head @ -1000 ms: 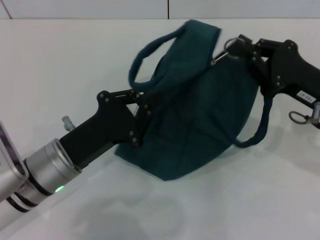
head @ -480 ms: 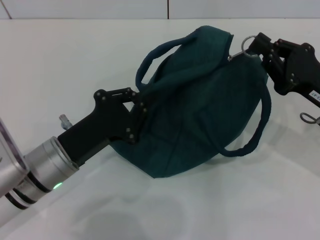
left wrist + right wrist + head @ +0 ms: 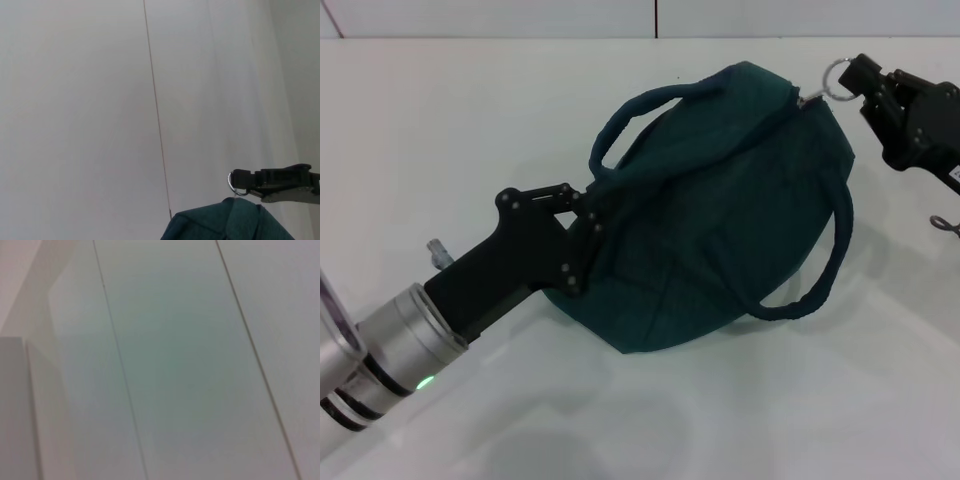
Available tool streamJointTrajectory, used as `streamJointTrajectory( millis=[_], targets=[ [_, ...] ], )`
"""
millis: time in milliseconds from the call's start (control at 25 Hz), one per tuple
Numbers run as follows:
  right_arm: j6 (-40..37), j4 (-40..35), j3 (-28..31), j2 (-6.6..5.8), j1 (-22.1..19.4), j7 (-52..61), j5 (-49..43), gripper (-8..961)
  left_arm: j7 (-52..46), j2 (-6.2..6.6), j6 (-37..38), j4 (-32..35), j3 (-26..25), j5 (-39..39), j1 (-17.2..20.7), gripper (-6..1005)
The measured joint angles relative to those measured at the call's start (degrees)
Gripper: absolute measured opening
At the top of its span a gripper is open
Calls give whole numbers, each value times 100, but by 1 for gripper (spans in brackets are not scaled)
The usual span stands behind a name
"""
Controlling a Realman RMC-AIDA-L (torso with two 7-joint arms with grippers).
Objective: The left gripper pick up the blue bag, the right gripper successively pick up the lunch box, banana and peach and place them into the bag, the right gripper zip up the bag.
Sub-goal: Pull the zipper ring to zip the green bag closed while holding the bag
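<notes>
- Black right gripper [image 3: 857,78] pinching the metal ring pull [image 3: 835,76] at the far right top corner of the blue bag [image 3: 720,210].
- Zip line running from that corner back toward the left gripper [image 3: 582,232]; pull direction away from it.
- Left gripper clamped on the bag's near-left edge, anchoring.
- Bag bulging, resting on the white table [image 3: 440,130].
</notes>
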Motion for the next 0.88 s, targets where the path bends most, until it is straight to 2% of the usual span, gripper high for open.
streamJointTrajectory(
  millis=[600, 880],
  targets=[
    [512, 6, -43, -11, -53, 463, 327, 16, -35, 25, 259, -10, -20, -292, 209, -1],
    [456, -10, -210, -3, 52, 467, 314, 16, 368, -45, 267, 398, -16, -420, 177, 82]
  ],
)
